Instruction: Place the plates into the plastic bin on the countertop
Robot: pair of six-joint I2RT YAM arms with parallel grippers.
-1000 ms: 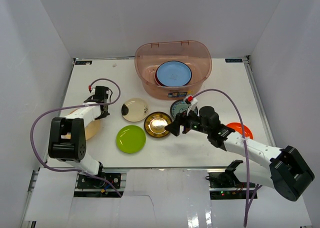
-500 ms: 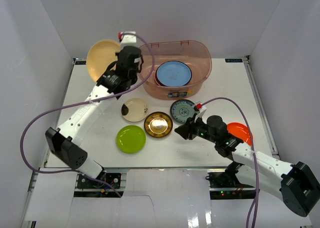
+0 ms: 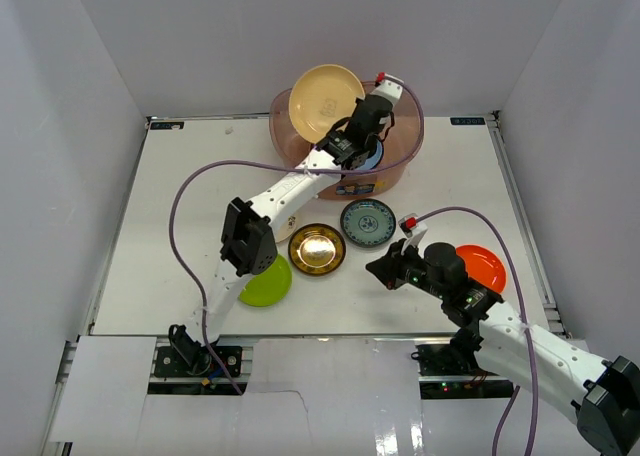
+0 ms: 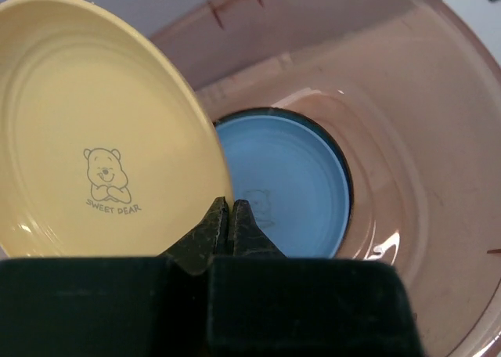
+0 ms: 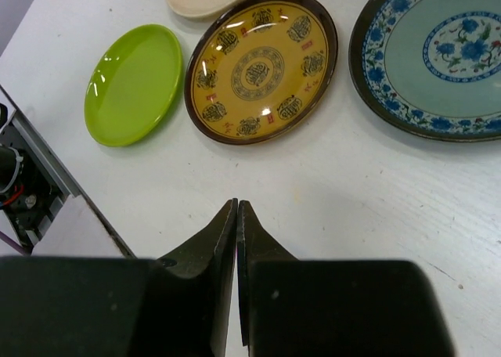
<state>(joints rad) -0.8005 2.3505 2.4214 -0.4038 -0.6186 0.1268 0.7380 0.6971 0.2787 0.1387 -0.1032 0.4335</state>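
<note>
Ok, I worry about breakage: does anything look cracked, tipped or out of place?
Nothing looks damaged. Only the tan plate is tilted, pinched at its rim by the left hand over the plastic bin; the other plates lie flat in the bin or on the countertop.

Bright diffuse light – soft faint shadows, small glints on gold plate (image 5: 261,67) – all views sharp

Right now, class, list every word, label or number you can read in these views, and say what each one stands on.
"SWEET DEAR": under a bear drawing on the yellow plate gripped by the left end effector.
Print on the light blue plate: too faint to read.
Medallion characters on the gold plate: too small to read.
The label on the plastic bin: too small to read.
</note>
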